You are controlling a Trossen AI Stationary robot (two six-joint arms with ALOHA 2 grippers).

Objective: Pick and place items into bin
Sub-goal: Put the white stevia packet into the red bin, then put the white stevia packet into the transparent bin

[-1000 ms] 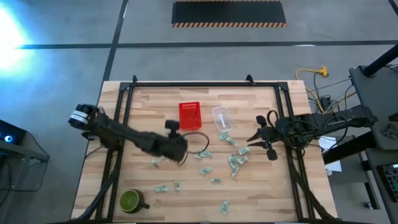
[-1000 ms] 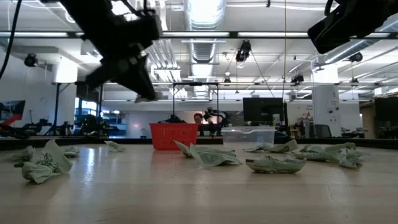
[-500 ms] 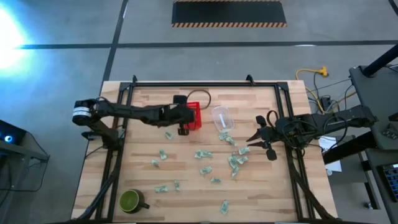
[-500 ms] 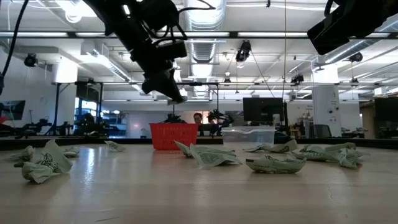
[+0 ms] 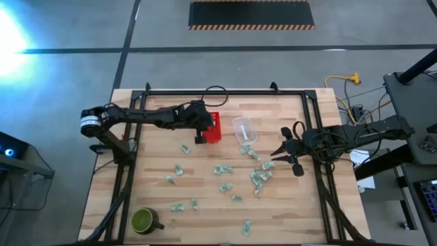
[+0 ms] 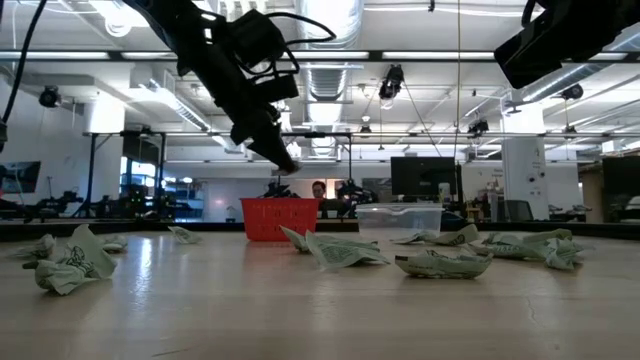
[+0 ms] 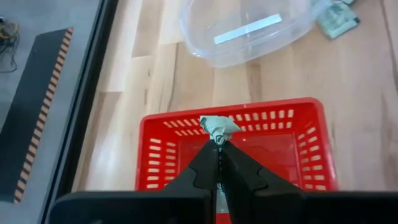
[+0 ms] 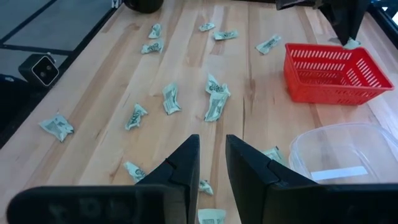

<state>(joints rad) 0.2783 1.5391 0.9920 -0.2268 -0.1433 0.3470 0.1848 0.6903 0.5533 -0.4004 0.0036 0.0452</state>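
Wrapper [image 7: 219,129], crumpled, pinched in left gripper [image 7: 219,148] above red basket [image 7: 158,158] for release; right gripper [image 8: 211,158], at table's three o'clock, slightly parted, holding nothing.

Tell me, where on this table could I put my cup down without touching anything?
Bare wood lies along the table's right front, past the scattered items, and at the back right beyond the clear tub. The middle is crowded with items; the green mug takes the front left corner.
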